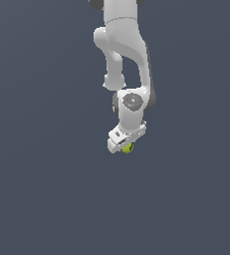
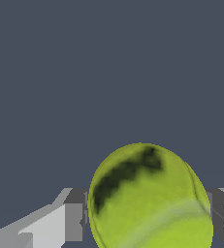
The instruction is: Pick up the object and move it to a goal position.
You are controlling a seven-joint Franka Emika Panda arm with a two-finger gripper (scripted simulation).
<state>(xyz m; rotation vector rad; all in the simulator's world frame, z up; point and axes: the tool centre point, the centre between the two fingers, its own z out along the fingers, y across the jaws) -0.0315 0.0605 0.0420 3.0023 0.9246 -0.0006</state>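
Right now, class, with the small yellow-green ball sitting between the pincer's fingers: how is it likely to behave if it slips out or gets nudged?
The small yellow-green ball is round, so it would probably roll freely. The white pincer meets its curved sides over small areas, so it might squirt out under uneven pressure. Being much narrower than the pincer, it is likely light.

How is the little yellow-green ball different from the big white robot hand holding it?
The small yellow-green ball is round and bright, with dark smudges; the white robot gripper is blocky and plain white with grey fingers. The ball is much narrower than the gripper. The ball is the thing being held; the gripper does the holding, one finger on each side. Both appear against the same plain dark blue-grey background.
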